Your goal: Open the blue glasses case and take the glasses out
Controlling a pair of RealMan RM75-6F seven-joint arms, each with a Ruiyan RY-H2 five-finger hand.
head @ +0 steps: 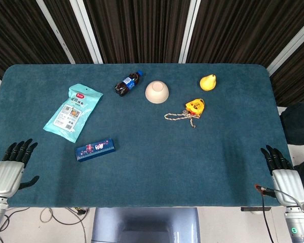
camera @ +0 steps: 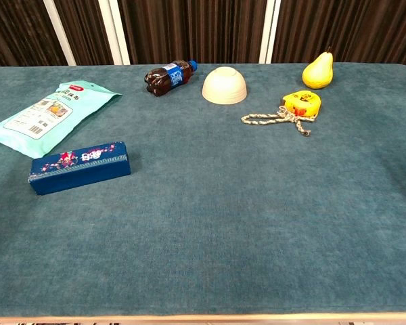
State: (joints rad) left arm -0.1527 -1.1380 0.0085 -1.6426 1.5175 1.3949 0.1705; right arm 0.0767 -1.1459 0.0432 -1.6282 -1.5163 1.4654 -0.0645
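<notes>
Chest view: closed, box-shaped blue glasses case [camera: 79, 167].

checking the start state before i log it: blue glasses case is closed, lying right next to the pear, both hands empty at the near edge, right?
Not next to the pear. The head view shows the closed blue glasses case beside the mint-green packet. Both the left hand and right hand are empty at the near edge.

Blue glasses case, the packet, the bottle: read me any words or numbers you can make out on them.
None can be quoted.
Blue glasses case: white characters and a floral print on the lid, too blurred.
Mint-green packet: red logo, printed text and barcode, too small.
Bottle: blue label, unreadable.
</notes>
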